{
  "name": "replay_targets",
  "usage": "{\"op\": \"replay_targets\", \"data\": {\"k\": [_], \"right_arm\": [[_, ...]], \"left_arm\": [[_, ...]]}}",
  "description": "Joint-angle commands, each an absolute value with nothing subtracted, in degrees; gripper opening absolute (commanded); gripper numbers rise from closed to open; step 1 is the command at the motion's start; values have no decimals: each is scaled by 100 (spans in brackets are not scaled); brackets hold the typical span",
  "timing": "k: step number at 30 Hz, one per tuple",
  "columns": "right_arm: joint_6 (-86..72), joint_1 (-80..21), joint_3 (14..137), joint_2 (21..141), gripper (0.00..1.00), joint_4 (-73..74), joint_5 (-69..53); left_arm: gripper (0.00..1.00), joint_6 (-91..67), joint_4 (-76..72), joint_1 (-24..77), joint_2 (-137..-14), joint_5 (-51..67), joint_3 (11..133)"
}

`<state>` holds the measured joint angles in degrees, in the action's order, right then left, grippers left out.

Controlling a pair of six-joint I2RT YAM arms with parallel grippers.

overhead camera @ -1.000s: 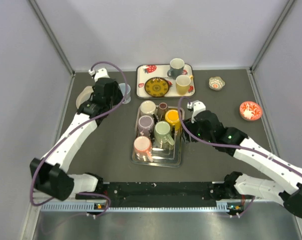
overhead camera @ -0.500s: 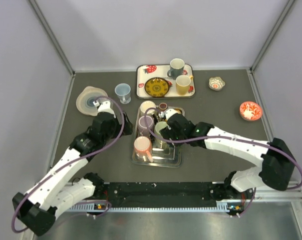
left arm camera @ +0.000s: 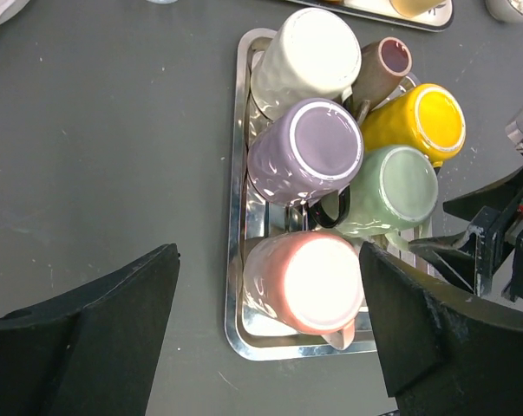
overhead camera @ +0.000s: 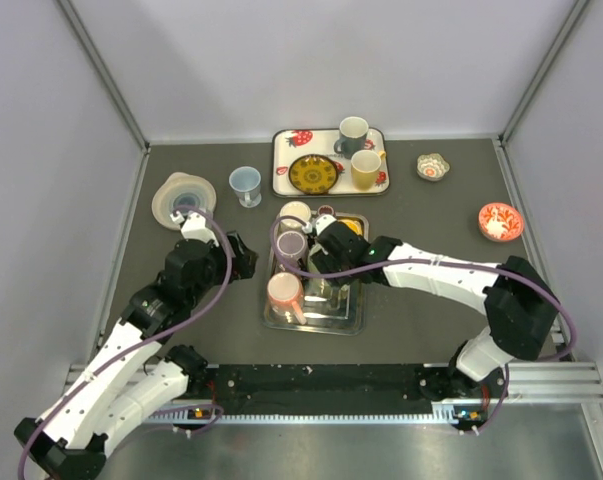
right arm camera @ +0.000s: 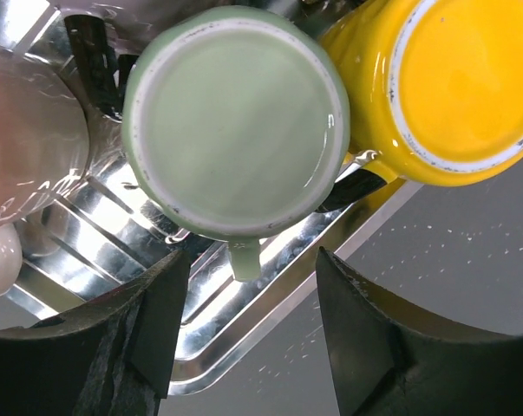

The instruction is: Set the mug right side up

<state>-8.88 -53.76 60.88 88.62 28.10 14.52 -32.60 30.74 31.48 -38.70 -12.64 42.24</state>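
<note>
Right gripper [right arm camera: 251, 270] hangs over the metal tray [overhead camera: 316, 323] with its fingers apart and nothing clamped between them. In the right wrist view the stubby handle of the green mug [right arm camera: 235, 121] shows in the gap, with clear space on either side. That green mug is upside down, its flat base facing up. It stands in the right half of the tray, pressed against the yellow mug [right arm camera: 452, 87] behind it, which is also inverted. The left gripper [left arm camera: 268, 260] is spread wide too and holds nothing. It hovers off the tray's left side, and in its wrist view the pink mug [left arm camera: 309, 282] lies between its fingers, base up, at the near end of the tray. Behind the pink one a purple mug [left arm camera: 306, 152] stands inverted, touching the green mug's side, with a dark handle showing between them. A cream mug [left arm camera: 309, 56] and a small brown cup [left arm camera: 384, 65] fill the far end, the brown cup upright with its mouth visible. The tray sits in the middle of the dark surface [overhead camera: 411, 335]. Further back is a strawberry-patterned tray [overhead camera: 281, 165] carrying a yellow-patterned plate [overhead camera: 312, 174] and two upright mugs. A clear cup [overhead camera: 245, 184] stands to its left, and a red bowl [overhead camera: 500, 221] lies well apart on the right.
</note>
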Motion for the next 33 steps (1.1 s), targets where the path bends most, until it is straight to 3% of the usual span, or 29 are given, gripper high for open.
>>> {"op": "replay_targets", "data": {"k": [1,5,6,10,15,18,23,30,33], "right_arm": [[-677,-5256,6372,8991,60,2575,1459],[-598,-5168,6363,9044,59,2496,1397],[-545,-5177,6363,9053,58,2479,1363],[-501,-5159,6346,9079,57,2356,1204],[-492,-5150,6407,9184,52,2320,1099],[-501,-5150,6451,9272,46,2320,1046],[-571,-5150,6478,9369,25,2312,1037],[-703,-5150,6416,9334,2,2320,1063],[-782,-5150,6363,9290,0,2373,1099]], "left_arm": [[87,-3094,2918,3138,-3700,-1195,4192],[65,-3050,2830,3138,-3709,-1047,4184],[54,-3041,2821,3138,-3709,-1020,4175],[36,-3041,2742,3138,-3718,-932,4148],[35,-3102,2725,3138,-3718,-879,4105],[42,-3111,2733,3138,-3692,-879,4078],[51,-3120,2742,3138,-3630,-879,4052],[53,-3146,2742,3138,-3604,-862,4017],[53,-3164,2725,3138,-3604,-853,3990]]}}
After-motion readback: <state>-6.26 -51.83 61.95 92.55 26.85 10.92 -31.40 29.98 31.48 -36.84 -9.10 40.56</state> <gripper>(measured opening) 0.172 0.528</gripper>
